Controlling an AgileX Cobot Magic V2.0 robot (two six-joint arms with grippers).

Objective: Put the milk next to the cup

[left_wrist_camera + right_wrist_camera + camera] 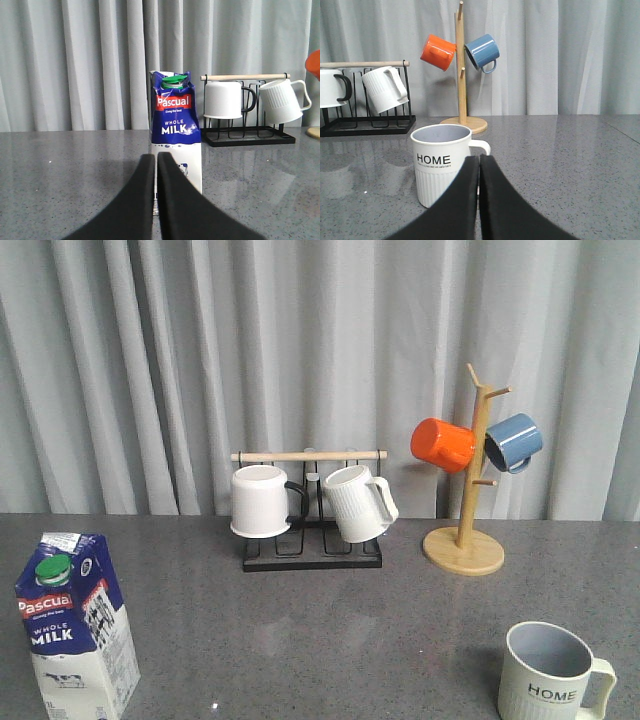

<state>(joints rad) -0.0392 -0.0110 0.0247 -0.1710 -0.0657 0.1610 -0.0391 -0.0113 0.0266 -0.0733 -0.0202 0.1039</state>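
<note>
Grey curtain [150, 360] fills the whole back, grey speckled table [300, 640] in front of it. Milk [77, 625] stands upright at the front left corner of the table, green cap [52, 568] on top, blue upper half w/ "Pascual WHOLE MILK", white below. Well apart from the cup [553, 673], which sits upright at the front right, "HOME" lettering facing the camera, handle to the right, nothing inside as far as I can see.

Middle back: black wire rack [310, 540] w/ a wooden bar on top, two white mugs hanging on it, plain mug [260, 500] w/ black handle on the left, ribbed mug [358, 502] tilted on the right. To the right of the rack, a wooden mug tree [468, 500] on a round base, orange mug [443, 444] on one side and blue mug [514, 442] on the other.

Left claw [155, 172]: black fingers pressed together, holding nothing, carton right in front of it but not touched. Right claw [479, 170]: same deal, fingers closed on nothing, cup just ahead of it. Neither arm shows up in the front view.
</note>
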